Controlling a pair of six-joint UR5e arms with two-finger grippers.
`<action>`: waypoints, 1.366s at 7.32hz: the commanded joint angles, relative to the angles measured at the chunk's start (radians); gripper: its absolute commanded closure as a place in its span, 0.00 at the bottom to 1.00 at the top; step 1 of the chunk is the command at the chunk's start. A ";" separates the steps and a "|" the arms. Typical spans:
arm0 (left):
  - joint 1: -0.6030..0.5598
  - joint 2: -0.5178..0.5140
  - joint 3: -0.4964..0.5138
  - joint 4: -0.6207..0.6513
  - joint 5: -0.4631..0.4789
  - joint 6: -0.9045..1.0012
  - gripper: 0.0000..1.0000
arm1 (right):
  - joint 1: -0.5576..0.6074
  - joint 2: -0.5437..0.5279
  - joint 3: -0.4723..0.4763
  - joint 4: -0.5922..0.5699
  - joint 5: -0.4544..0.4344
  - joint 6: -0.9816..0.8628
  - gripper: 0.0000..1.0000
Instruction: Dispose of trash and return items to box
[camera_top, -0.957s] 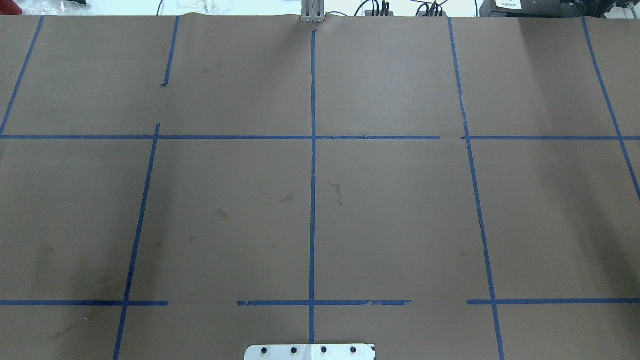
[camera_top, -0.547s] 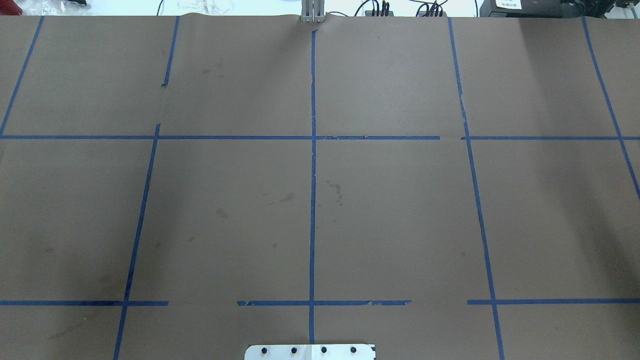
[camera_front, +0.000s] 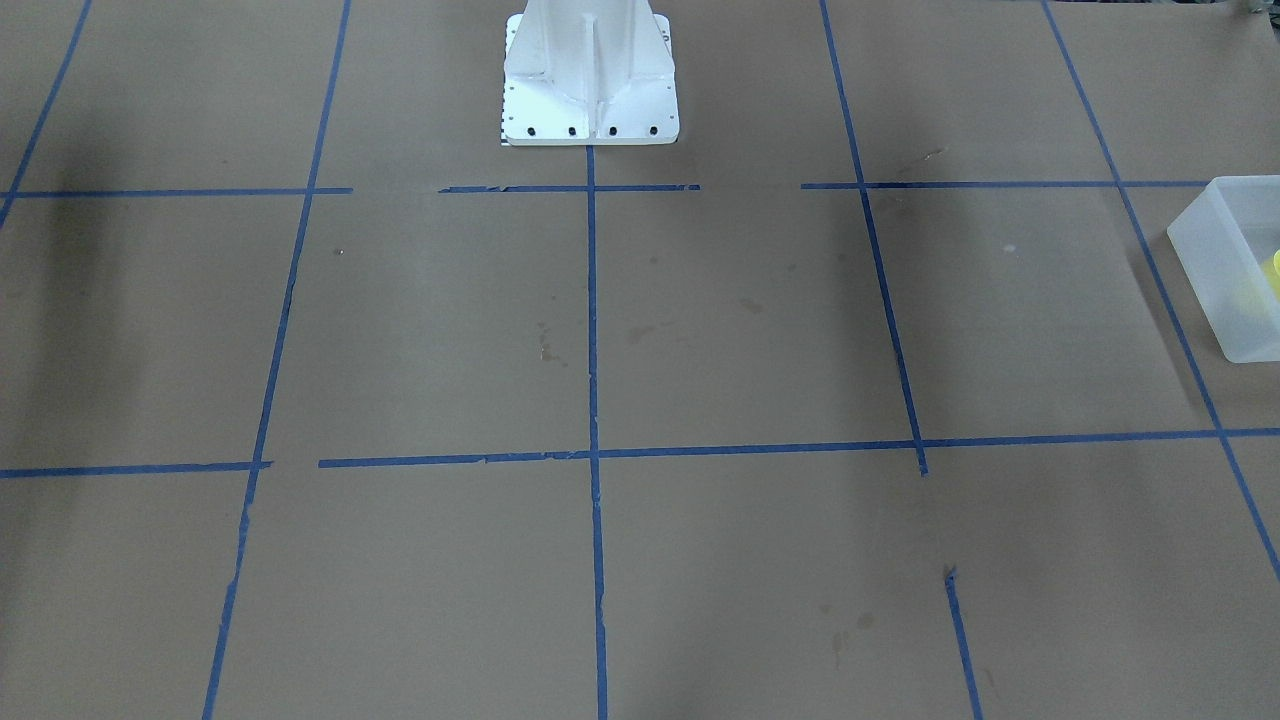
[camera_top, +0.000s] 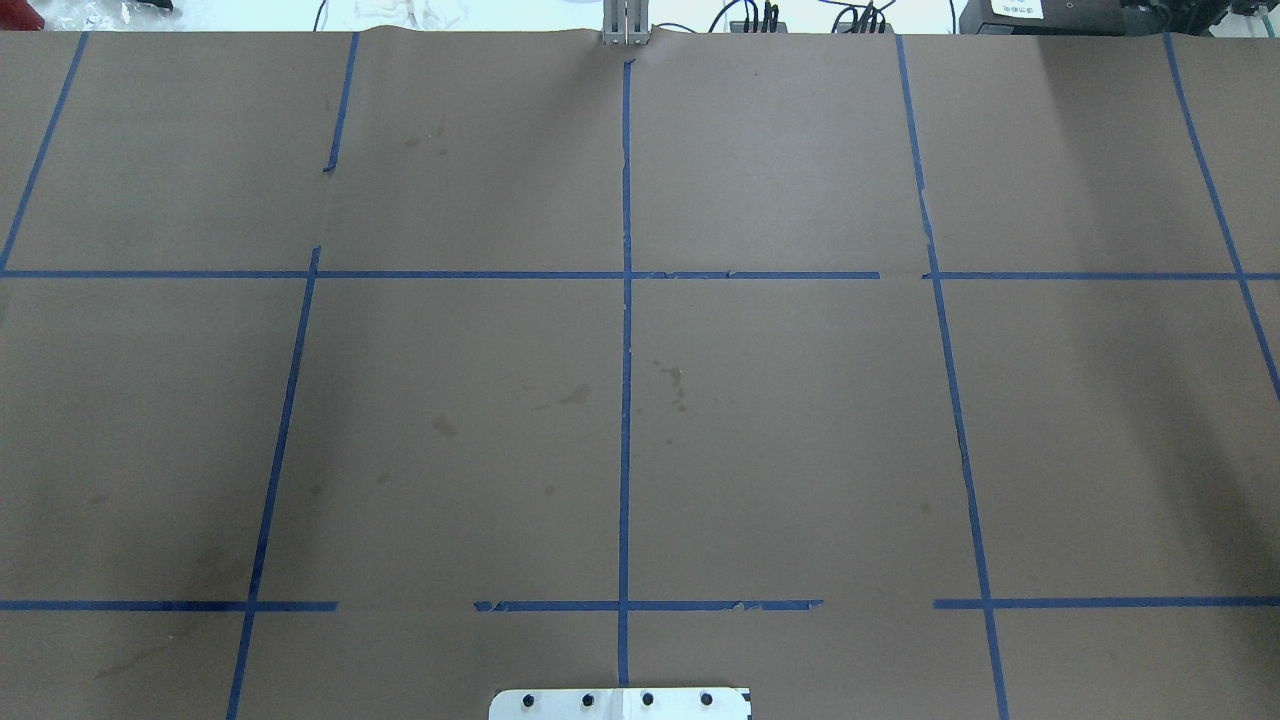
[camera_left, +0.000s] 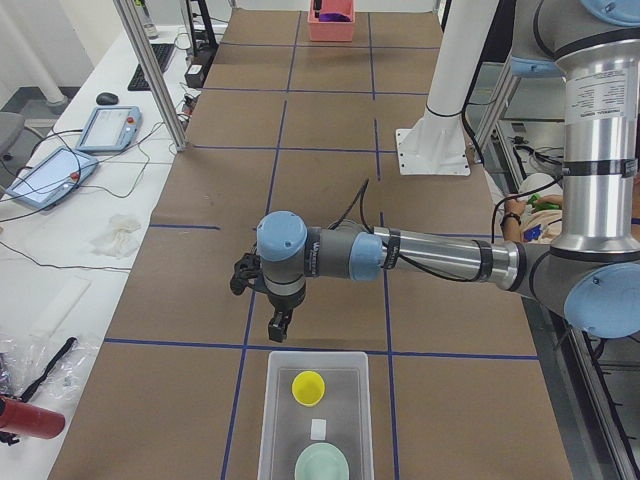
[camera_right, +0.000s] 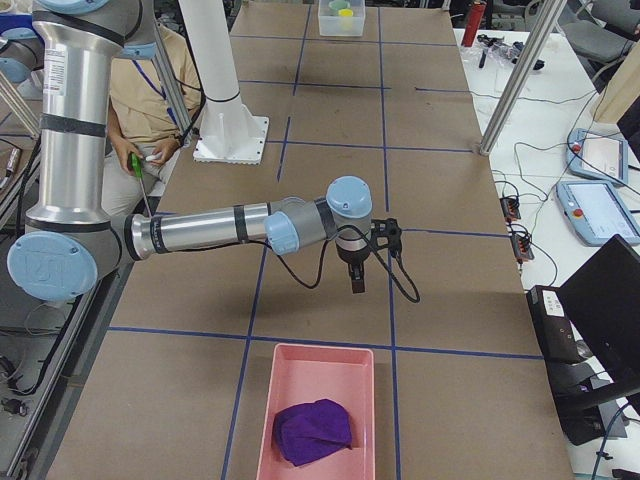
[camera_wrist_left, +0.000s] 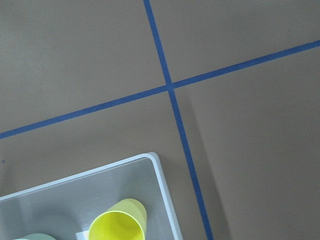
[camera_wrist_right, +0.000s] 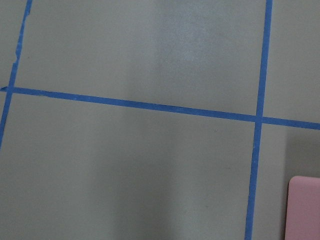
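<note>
The yellow cup stands upright inside the frosted white box at the table's left end. It also shows in the left wrist view, within the box's corner, and at the front-facing view's right edge, inside the box. My left gripper hangs just off the box's near rim, above the table. My right gripper hangs above the paper, short of the pink bin. Both show only in side views, so I cannot tell whether they are open or shut.
A pale green bowl and a small white piece also lie in the box. The pink bin holds a purple cloth. The robot's white base stands at the table's near middle edge. Brown paper carries blue tape lines.
</note>
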 joint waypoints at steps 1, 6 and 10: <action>0.001 -0.001 -0.007 0.000 -0.072 -0.032 0.00 | 0.001 -0.004 0.001 -0.001 -0.004 -0.007 0.00; 0.002 -0.002 0.003 -0.015 -0.063 -0.024 0.00 | 0.024 -0.022 -0.005 -0.004 -0.002 -0.007 0.00; 0.002 -0.008 -0.059 -0.032 -0.060 -0.021 0.00 | 0.036 -0.039 -0.005 -0.001 0.004 -0.007 0.00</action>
